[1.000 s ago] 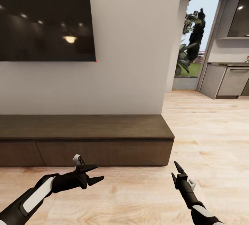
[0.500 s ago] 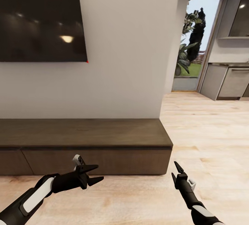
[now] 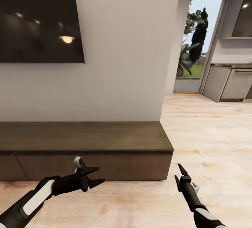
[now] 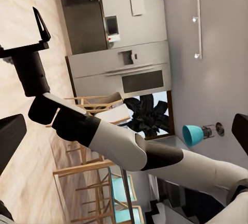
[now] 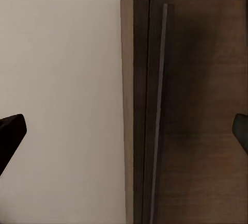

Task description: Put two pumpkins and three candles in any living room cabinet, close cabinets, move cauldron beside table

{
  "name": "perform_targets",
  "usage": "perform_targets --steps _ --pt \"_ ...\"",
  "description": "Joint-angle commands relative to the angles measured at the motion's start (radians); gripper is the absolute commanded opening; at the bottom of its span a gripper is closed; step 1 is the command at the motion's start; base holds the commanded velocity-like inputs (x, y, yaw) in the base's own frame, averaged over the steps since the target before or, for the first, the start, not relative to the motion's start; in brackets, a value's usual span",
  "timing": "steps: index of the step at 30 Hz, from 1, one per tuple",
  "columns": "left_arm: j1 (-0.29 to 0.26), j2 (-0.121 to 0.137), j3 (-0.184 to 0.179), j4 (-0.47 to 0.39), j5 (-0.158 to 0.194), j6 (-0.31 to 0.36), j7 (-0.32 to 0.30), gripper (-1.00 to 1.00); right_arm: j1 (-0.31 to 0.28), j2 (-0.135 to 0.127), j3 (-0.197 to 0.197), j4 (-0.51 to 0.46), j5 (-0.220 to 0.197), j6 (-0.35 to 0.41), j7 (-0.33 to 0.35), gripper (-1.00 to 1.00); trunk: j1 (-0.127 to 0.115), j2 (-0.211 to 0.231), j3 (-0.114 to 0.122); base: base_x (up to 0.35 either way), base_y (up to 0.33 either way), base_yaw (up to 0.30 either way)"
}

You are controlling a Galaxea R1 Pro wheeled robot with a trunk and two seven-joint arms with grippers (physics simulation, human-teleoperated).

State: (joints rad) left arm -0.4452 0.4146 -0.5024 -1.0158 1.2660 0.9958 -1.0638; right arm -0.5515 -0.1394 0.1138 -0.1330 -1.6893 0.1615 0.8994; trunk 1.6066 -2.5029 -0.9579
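Long dark cabinet (image 3: 84, 140) against the wall, drawer fronts flush and shut, contents hidden, top bare. Its left end cut off by the frame; right end stopping at the wall corner. Black screen (image 3: 40, 19) mounted above. Open wooden floor (image 3: 210, 133) to the right, running toward grey kitchen units (image 3: 231, 82). Left gripper (image 3: 97, 176) low before the cabinet front, fingers spread, empty. Right gripper (image 3: 180, 169) over bare floor, fingertips apart in the wrist view, empty.
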Motion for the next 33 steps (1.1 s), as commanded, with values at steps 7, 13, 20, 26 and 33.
perform_targets --steps 7,13,20,26,33 --pt "-0.001 0.001 -0.003 0.000 0.005 0.004 -0.002 1.00 -0.001 0.000 0.007 0.001 -0.020 0.007 0.000 1.00 0.002 -0.001 -0.016 0.000 0.000 0.000" --pt "-0.001 0.000 -0.003 0.000 0.006 0.004 -0.002 1.00 -0.001 0.000 0.007 0.001 -0.021 0.007 -0.002 1.00 0.003 -0.002 -0.028 0.000 0.000 0.000" --pt "-0.001 0.001 -0.002 0.001 0.006 0.004 -0.002 1.00 -0.001 0.000 0.008 0.001 -0.021 0.007 -0.002 1.00 0.003 -0.002 -0.028 0.000 0.000 0.000" --pt "-0.001 -0.002 -0.002 0.002 0.006 0.004 -0.002 1.00 -0.001 0.000 0.008 0.001 -0.021 0.007 -0.002 1.00 0.003 -0.002 -0.028 0.150 0.008 0.000" --pt "-0.001 -0.002 -0.002 0.003 0.005 0.004 -0.002 1.00 -0.001 0.000 0.008 0.002 -0.020 0.007 -0.003 1.00 0.003 -0.002 -0.028 0.151 0.014 0.000"
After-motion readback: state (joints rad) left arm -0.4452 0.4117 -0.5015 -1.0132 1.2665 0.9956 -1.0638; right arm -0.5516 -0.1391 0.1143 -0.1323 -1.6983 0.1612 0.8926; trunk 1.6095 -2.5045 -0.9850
